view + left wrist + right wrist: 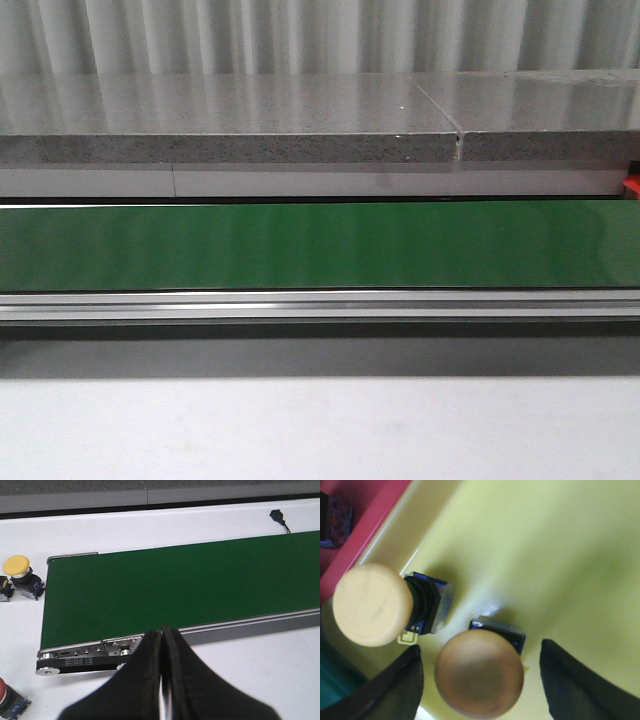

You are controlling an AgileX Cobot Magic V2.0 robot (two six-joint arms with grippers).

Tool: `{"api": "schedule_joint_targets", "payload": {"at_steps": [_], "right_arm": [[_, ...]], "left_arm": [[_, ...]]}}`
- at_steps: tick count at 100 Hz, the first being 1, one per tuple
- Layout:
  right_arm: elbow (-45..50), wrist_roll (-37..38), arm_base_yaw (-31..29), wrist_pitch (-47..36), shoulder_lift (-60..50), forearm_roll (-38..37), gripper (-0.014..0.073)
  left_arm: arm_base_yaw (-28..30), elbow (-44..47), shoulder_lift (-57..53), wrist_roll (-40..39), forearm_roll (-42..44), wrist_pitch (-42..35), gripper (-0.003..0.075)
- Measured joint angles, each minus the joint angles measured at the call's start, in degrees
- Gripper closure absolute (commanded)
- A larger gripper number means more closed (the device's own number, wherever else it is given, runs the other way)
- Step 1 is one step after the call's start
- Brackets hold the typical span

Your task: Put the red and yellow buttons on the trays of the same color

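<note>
Right pincer [480,680]: wide open, fingers either side of a yellow button [479,674] on the yellow tray [560,555], gripping nothing.
Left pincer [162,680]: closed, empty, above the worktop [260,670].

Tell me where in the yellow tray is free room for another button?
The yellow tray is bare beyond the two yellow buttons. It is crowded near the red tray edge, where the open right gripper straddles one button.

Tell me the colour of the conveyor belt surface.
Dark green flat conveyor belt, clearest in the front view.
</note>
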Motion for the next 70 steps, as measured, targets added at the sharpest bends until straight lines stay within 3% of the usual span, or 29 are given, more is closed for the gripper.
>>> {"api": "schedule_joint_targets", "payload": {"at_steps": [46, 55, 70], "right_arm": [[0.0, -2.45, 2.17, 9.99, -16.3, -0.44, 0.0116], [0.0, -4.6, 4.78, 12.49, -19.9, -0.44, 0.0197], [0.09, -8.68, 10.37, 16.25, -24.41, -0.44, 0.0433]], "left_arm": [[0.0, 0.0, 0.0, 0.0, 0.0, 0.0, 0.0741], [0.0, 0.0, 0.0, 0.0, 0.0, 0.0, 0.0741], [0.0, 0.0, 0.0, 0.0, 0.0, 0.0, 0.0741]]}}
